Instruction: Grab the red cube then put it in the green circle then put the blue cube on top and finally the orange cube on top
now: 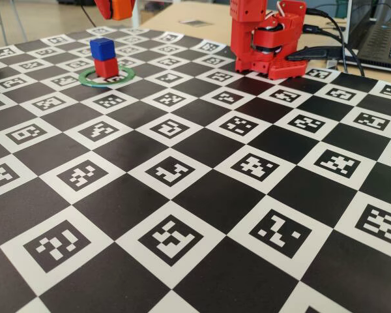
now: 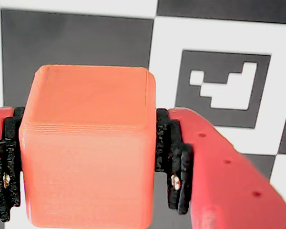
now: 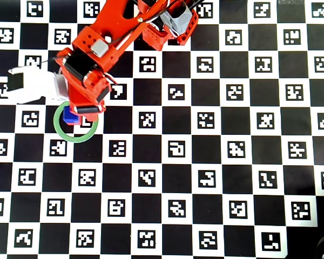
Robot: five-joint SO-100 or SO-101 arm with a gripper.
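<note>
1. The bench (image 1: 202, 215) is covered by a black-and-white checkerboard sheet printed with square markers.
2. In the wrist view, the hand (image 2: 86, 191) is clenched on the orange cube (image 2: 88, 143), which is pressed between the black pads (image 2: 174, 171) on both sides.
3. In the fixed view, the hand is raised at the top edge, and the blue cube (image 1: 102, 49) is seen below it, stacked on the red cube (image 1: 106, 67).
4. The stack is enclosed by the green circle (image 1: 91, 81).
</note>
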